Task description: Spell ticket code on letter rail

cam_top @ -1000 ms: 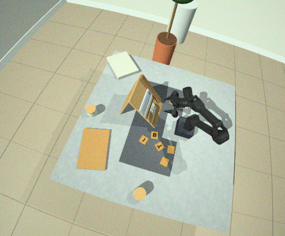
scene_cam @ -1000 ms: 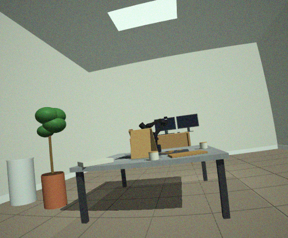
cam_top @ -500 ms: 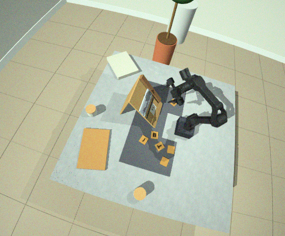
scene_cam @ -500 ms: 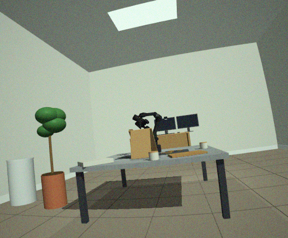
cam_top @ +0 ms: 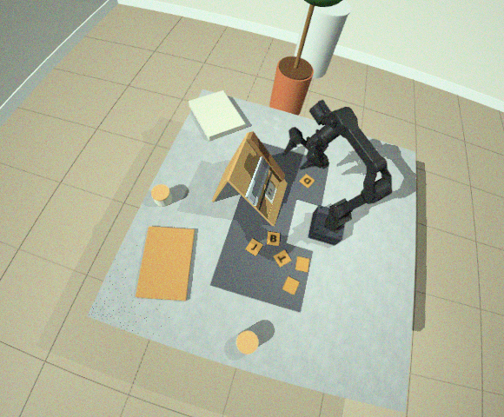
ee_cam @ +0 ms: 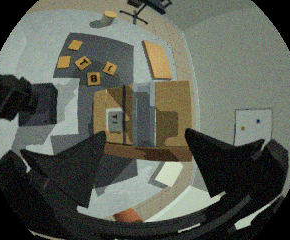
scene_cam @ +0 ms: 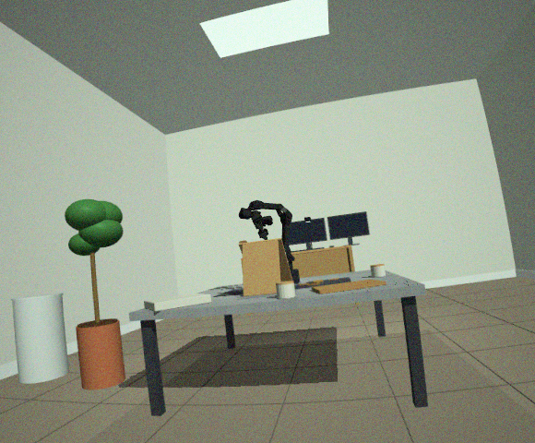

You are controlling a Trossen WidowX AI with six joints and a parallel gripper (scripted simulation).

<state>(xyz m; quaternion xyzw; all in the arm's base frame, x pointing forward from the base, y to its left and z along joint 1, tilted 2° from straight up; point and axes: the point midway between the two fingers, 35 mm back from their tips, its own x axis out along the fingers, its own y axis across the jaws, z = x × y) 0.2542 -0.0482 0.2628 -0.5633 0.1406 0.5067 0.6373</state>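
Observation:
The tilted wooden board (cam_top: pixel 235 172) (ee_cam: pixel 172 95) carries a grey rail (cam_top: pixel 255 182) (ee_cam: pixel 144 112), in which I see no tile. The ticket (cam_top: pixel 270 191) (ee_cam: pixel 115 121) is on its lower part; its small letters seem to include T and J. Tiles B (cam_top: pixel 273 238) (ee_cam: pixel 93 78), J (cam_top: pixel 254 247) (ee_cam: pixel 110 68) and T (cam_top: pixel 282 258) (ee_cam: pixel 83 63) lie on the dark mat (cam_top: pixel 243 275). Two tiles (cam_top: pixel 301 264) (cam_top: pixel 290 285) show no letter. Another tile (cam_top: pixel 307 181) has a round letter, unclear which. My gripper (cam_top: pixel 294 160) (ee_cam: pixel 147 134) is open and empty, above the board's end near the potted plant.
A white slab (cam_top: pixel 218 114) (ee_cam: pixel 169 173) lies beyond the board. An orange-brown panel (cam_top: pixel 166 262) (ee_cam: pixel 157 60) lies on the other side. Two round pots (cam_top: pixel 160 194) (cam_top: pixel 247 341) stand near the counter's edges. The potted plant (cam_top: pixel 290 87) (scene_cam: pixel 100 353) stands on the floor.

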